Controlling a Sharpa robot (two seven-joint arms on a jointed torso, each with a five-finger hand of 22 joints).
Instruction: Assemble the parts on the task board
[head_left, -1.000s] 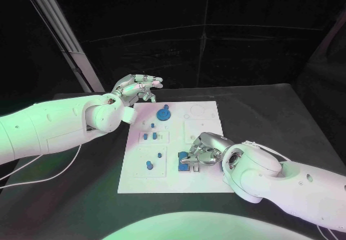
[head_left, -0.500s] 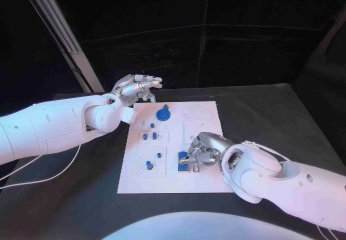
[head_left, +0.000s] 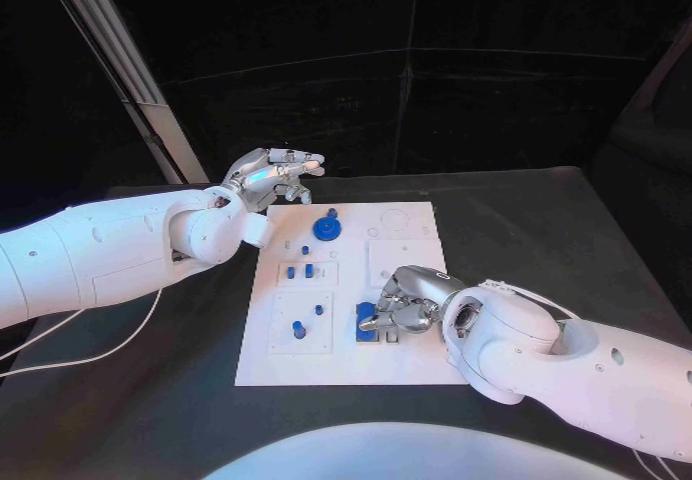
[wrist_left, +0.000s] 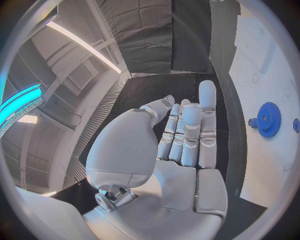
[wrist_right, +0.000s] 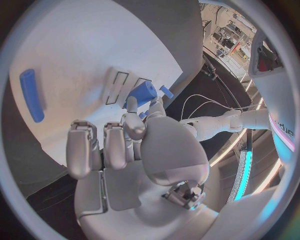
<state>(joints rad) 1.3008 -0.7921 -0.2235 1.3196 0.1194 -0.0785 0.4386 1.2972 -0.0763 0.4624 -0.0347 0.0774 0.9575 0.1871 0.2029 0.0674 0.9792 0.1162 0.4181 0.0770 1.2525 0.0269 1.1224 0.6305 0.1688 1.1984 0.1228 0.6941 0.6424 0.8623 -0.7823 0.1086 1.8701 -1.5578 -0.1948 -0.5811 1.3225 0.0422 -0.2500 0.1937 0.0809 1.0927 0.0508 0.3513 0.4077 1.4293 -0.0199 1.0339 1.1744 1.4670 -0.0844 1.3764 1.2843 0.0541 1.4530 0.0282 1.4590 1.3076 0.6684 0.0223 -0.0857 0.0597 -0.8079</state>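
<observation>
Task board with right hand low on its parts

Task board (head_left: 353, 300) lies at the centre of the head view, a white plate with its long axis running from the lower edge of the frame toward the top, on the black table (head_left: 577, 230). A blue gear (head_left: 329, 229) sits near the board's upper end, small blue pegs (head_left: 299, 271) stand at mid-left, and another peg (head_left: 299, 329) stands lower left. The right hand (head_left: 400, 308) rests on the board's lower middle, fingers curled down over a blue block (head_left: 366, 327), most of which stays in view; whether it actually grips the block cannot be told. In the right wrist view a blue cylinder (wrist_right: 140, 93) shows just beyond the fingertips (wrist_right: 134, 125), and a blue bar (wrist_right: 31, 95) lies apart on the white surface. The left hand (head_left: 274, 172) hangs above the board's upper left corner, fingers loosely bent and spread, holding nothing.
</observation>
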